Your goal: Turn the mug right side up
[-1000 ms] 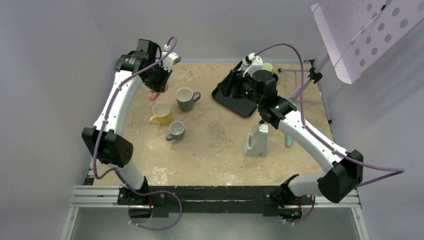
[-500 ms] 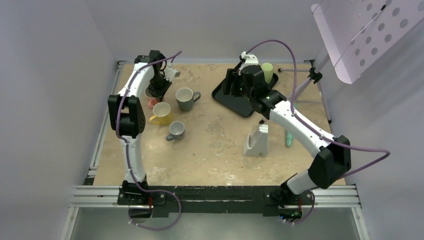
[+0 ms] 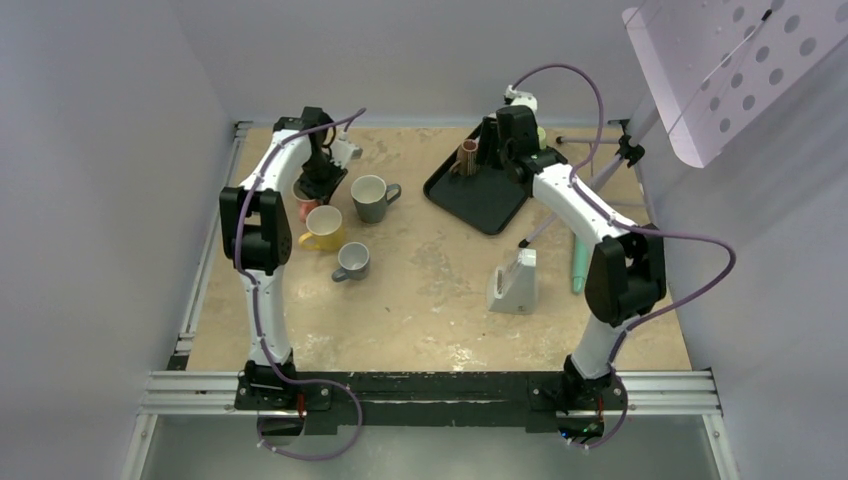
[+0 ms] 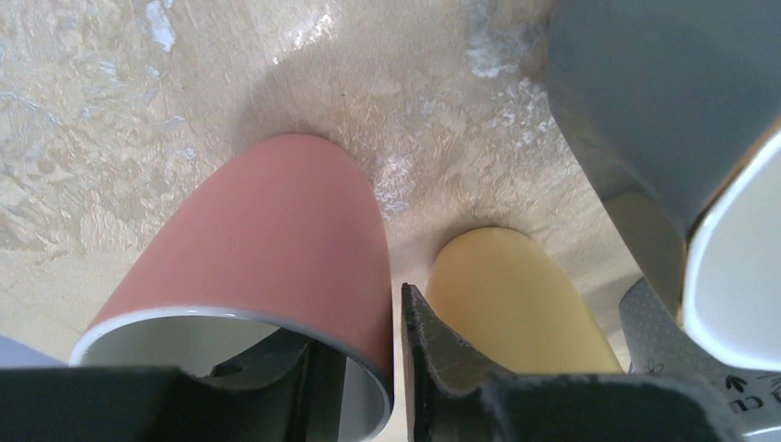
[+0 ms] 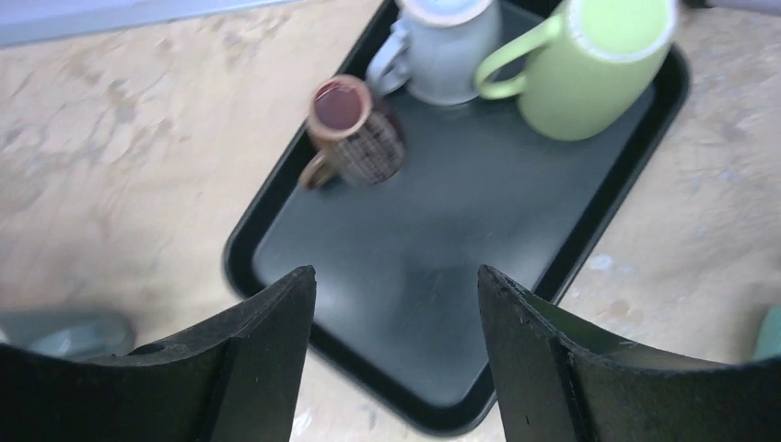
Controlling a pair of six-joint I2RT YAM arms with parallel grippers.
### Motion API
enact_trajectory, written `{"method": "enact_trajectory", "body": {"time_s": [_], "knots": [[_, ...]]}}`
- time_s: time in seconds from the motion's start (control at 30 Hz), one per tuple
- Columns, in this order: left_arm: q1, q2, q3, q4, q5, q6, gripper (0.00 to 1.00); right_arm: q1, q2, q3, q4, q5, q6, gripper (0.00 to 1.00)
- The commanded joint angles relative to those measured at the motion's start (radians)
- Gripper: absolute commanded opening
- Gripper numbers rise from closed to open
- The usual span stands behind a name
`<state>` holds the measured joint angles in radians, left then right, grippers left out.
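Now that the left arm has been lowered from its raised pose, the pink mug point(image 3: 303, 199) is seen from above standing just beside the yellow mug point(image 3: 322, 228), under the left gripper point(image 3: 322, 180). The right gripper point(image 3: 492, 150) has been swung to the far end of the black tray point(image 3: 478, 205). At the left wrist the mug is shown mouth up, its wall straddled by the fingers point(image 4: 442, 368); whether it is still pinched cannot be told. At the right wrist the jaws are held wide apart, empty. Only release is judged left.
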<state>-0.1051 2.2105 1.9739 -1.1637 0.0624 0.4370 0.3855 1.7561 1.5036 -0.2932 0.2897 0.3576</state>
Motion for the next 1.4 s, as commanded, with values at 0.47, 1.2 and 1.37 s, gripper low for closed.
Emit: {"method": "enact_trajectory", "body": {"time_s": [0.47, 1.2, 1.37], "knots": [[0.001, -0.282, -0.015, 0.013, 0.008, -0.094, 0.69, -0.177, 0.449, 0.566, -0.066, 0.242, 0.126, 0.71], [0.001, -0.469, -0.147, -0.024, 0.103, -0.092, 0.70, -0.211, 0.625, 0.607, -0.119, 0.208, -0.335, 0.54], [0.001, -0.479, -0.155, -0.028, 0.118, -0.092, 0.70, -0.196, 0.458, 0.341, 0.024, 0.089, -0.418, 0.54]]}}
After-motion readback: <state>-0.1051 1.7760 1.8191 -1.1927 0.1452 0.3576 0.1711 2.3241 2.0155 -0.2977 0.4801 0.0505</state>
